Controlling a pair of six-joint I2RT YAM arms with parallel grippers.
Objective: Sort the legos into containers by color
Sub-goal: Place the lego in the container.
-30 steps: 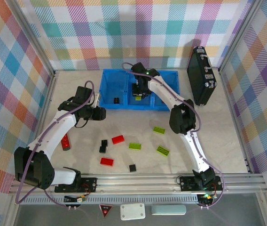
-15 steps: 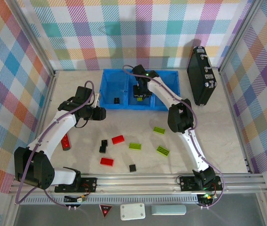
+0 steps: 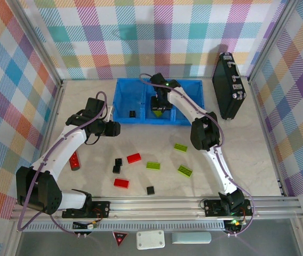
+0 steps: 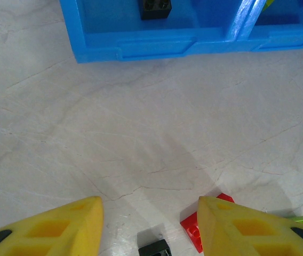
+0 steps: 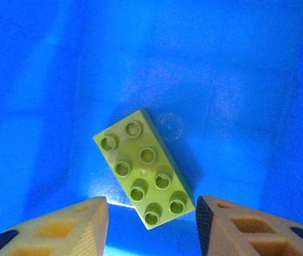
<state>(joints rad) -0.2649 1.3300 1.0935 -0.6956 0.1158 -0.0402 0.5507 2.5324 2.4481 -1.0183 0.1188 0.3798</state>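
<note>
Your right gripper [image 5: 150, 224] has just parted its jaws narrowly and holds nothing; the lime-green rectangular plastic brick [image 5: 143, 168] now lies free in the bright-blue plastic tray [image 5: 237, 80], middle compartment. One delivered; other bricks [image 3: 134, 158] wait on the surface [image 3: 247, 160].

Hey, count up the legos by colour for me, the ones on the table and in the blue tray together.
Red legos: 2
Green legos: 4
Black legos: 4
Total: 10. The long red item at far left is unclear, so it is left out.
</note>
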